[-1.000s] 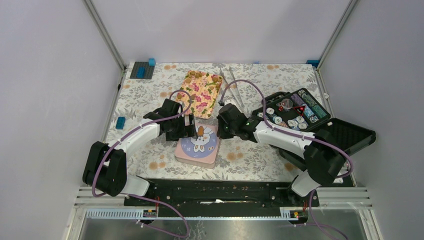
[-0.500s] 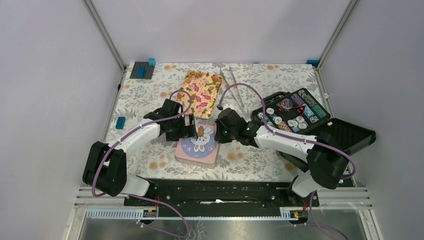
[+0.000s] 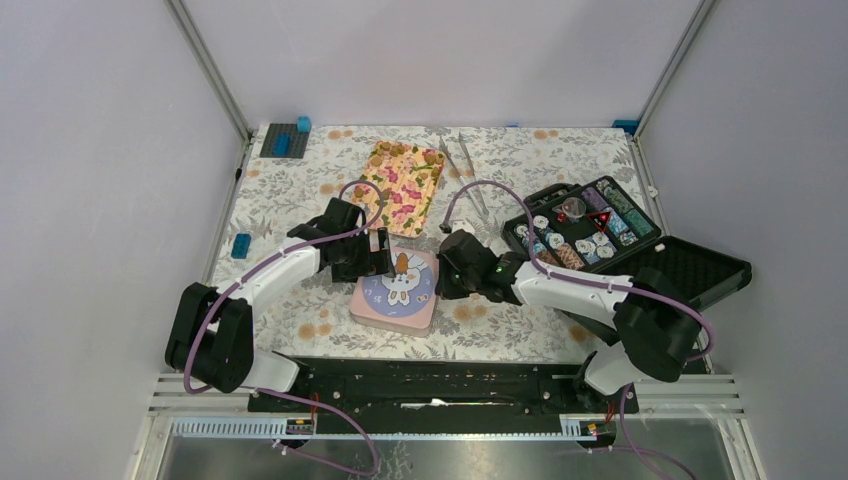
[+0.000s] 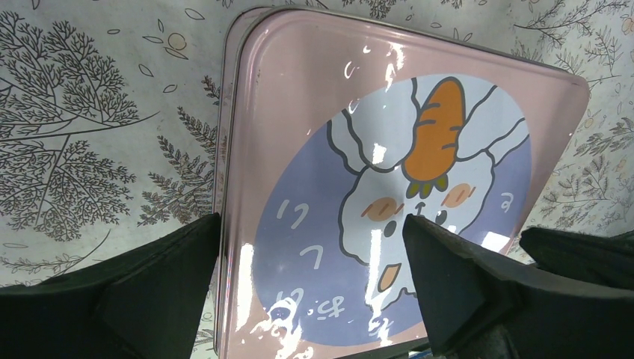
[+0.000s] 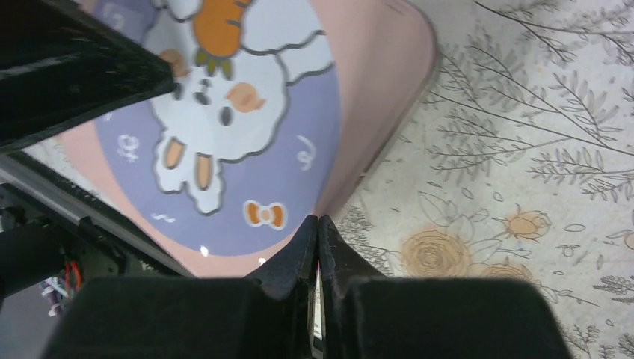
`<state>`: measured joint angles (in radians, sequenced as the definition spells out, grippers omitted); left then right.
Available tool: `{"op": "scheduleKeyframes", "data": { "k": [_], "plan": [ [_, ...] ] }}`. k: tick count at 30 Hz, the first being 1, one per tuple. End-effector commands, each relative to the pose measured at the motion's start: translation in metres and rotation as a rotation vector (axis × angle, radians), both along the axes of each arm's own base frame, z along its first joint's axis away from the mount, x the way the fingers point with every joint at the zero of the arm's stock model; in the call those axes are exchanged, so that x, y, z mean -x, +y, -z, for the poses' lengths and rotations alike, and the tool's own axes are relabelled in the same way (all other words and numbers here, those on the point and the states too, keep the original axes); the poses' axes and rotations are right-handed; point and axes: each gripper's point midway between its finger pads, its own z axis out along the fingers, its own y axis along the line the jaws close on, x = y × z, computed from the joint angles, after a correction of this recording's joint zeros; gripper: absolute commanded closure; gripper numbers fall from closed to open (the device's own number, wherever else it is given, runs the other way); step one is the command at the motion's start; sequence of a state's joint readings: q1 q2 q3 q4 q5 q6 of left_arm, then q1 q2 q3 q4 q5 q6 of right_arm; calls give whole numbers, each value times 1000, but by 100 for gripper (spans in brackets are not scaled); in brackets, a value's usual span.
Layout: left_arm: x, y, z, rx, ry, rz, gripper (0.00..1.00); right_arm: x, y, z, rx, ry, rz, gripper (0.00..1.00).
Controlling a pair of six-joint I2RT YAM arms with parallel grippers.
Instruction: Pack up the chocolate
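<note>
The chocolate point(image 3: 402, 152) was a bunch of small gold-brown lumps on the flower tray point(image 3: 398, 205), at the far side of the table point(image 3: 300, 200). Most lumps sat at the tray's far end, so the bunch ran across the tray's short side. Each lump was too small to tell which way it pointed or which side was its long one. The tray's long side went from near to far, w/ the near end a bit more to the left.

The pink tin point(image 3: 393, 292) sat near the tray, on the side closer to the arms. Its lid was on, w/ a bunny & carrot pic on top. The carrot end pointed to the far side. The chocolate was well apart from the tin & from both claws.

The L claw point(image 4: 310, 224) hung over the far part of the tin. Its fingers point(image 4: 149, 299) were wide apart, one by the tin's left edge & one over the bunny. Couldn't tell if they touched the lid.

The R claw point(image 5: 318, 223) had its fingers pressed together w/ nothing in them. The tip was right by the tin's right edge, over the flower cloth.

A black case point(image 3: 585, 225) lay open on the right w/ round chips inside. Silver tongs point(image 3: 468, 185) lay just right of the tray. Blue blocks point(image 3: 285, 140) sat at the far left corner.
</note>
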<state>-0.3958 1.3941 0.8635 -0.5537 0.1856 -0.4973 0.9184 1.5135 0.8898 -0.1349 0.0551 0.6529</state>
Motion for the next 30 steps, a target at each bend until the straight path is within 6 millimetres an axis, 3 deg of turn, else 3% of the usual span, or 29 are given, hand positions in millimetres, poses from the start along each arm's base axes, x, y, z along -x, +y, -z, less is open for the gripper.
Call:
{"op": "scheduleKeyframes", "data": {
  "k": [1, 4, 7, 10, 15, 18, 21, 26, 30],
  "plan": [
    [-10, -3, -11, 1, -49, 15, 1, -9, 29, -70, -120, -125, -23, 94],
    [-9, -1, -10, -10, -53, 16, 1, -7, 41, -102, -193, -168, -49, 93],
    [-8, -1, -9, -10, -50, 18, 1, -1, 48, -106, -199, -167, -73, 92],
    [-7, -1, -8, -10, -47, 19, 1, 5, 48, -77, -159, -111, -80, 91],
    [-9, 4, -13, -39, -59, 23, 1, 33, 36, 3, -52, 78, -111, 91],
    [-14, 11, -25, -79, -89, 28, 1, 42, 27, 18, -32, 119, -103, 91],
    [-21, 13, -45, -93, -136, 33, 1, 31, 29, -8, -55, 46, -99, 91],
    [-34, 19, -97, -114, -258, 20, 1, 4, 36, -76, -89, -124, -84, 88],
    [-32, 7, -142, 3, -365, 27, 1, -11, 34, -98, -91, -211, -55, 85]
  ]
}}
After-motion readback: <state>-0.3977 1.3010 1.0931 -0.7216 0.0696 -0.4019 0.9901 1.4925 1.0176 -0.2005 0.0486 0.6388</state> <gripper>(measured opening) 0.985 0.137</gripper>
